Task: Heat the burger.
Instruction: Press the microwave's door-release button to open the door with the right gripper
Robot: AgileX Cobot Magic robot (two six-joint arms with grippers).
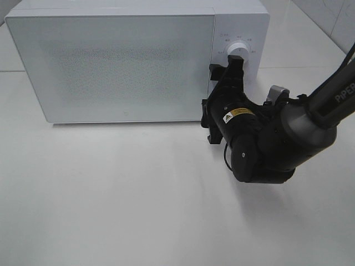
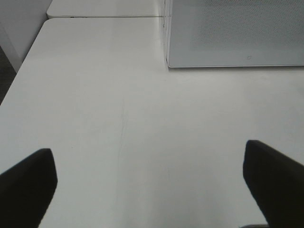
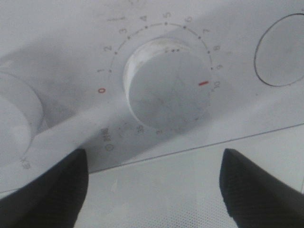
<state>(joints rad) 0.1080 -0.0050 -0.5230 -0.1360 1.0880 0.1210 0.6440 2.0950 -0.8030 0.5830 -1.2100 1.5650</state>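
White and speckled, the microwave (image 1: 138, 61) door (image 1: 111, 66) is seen shut, and the burger is shown in no view, so its place cannot be told. On the control panel (image 1: 255, 27), at the right of the door, a round white dial (image 3: 168, 85) is ringed by printed numbers, with a red 0 at one end of the scale. A short red mark on the dial's face is set close to the 10. The right gripper (image 3: 152, 190) is held up against this panel, just in front of the dial. Its black fingers (image 3: 259, 190) are spread apart and nothing is pinched between them; no contact with the dial can be made out. The dark right arm (image 1: 310, 116) is stretched in from the right edge above the pale worktop (image 1: 111, 210). The left gripper (image 2: 152, 190) is poised over bare worktop near the microwave's left corner, its fingers (image 2: 26, 185) spread wide with nothing held.
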